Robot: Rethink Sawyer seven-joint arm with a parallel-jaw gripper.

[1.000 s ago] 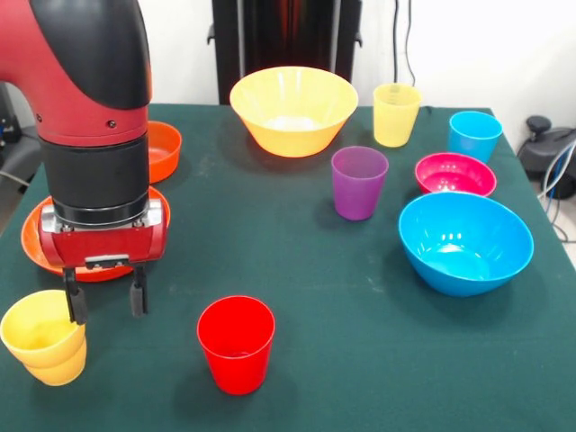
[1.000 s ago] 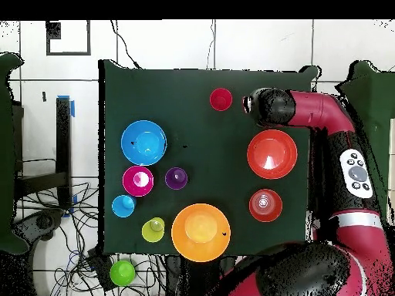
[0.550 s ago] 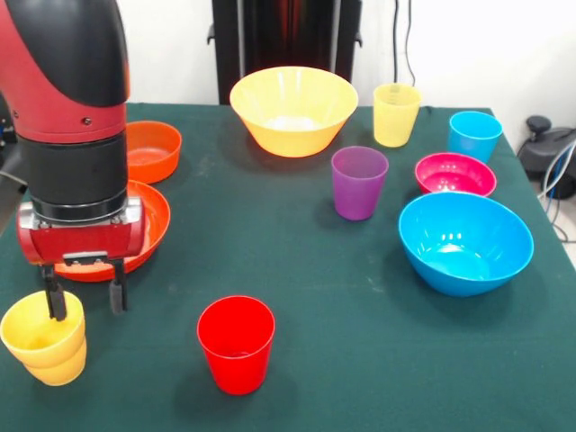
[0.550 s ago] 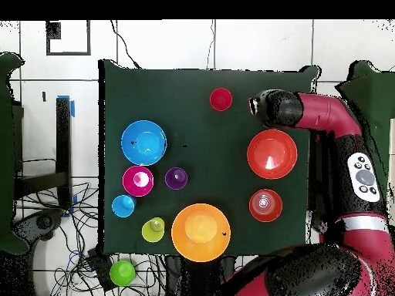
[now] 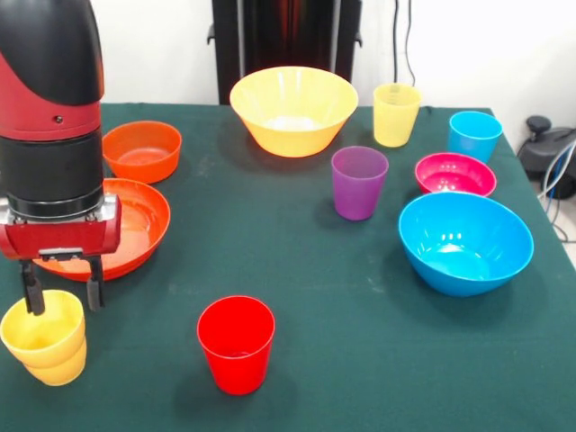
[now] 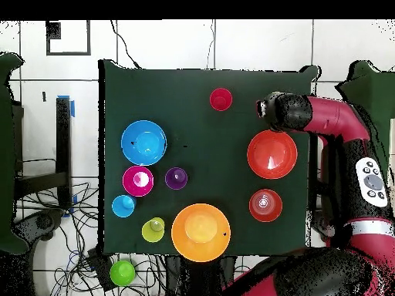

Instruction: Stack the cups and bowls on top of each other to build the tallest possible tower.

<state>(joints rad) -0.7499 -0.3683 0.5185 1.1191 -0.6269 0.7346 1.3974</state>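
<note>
- The gripper (image 5: pixel 61 294) is seen with fingers apart, hanging over the yellow cups' (image 5: pixel 43 337) rim.
- No tower is built.
- The red cup (image 5: pixel 236 343) stands at the yellow cups' 3 o'clock.

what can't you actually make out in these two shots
- Yellow-orange cup, overhead view: hidden under the arm's wrist, so its place cannot be checked from above.
- Gripper, front view: fingers are open, one inside the cup's rim, one outside; contact with the rim cannot be told.
- Wide shallow orange bowl, front view: its near left part is covered by the gripper body.
- Arm, front view: cut off by the top edge.
</note>
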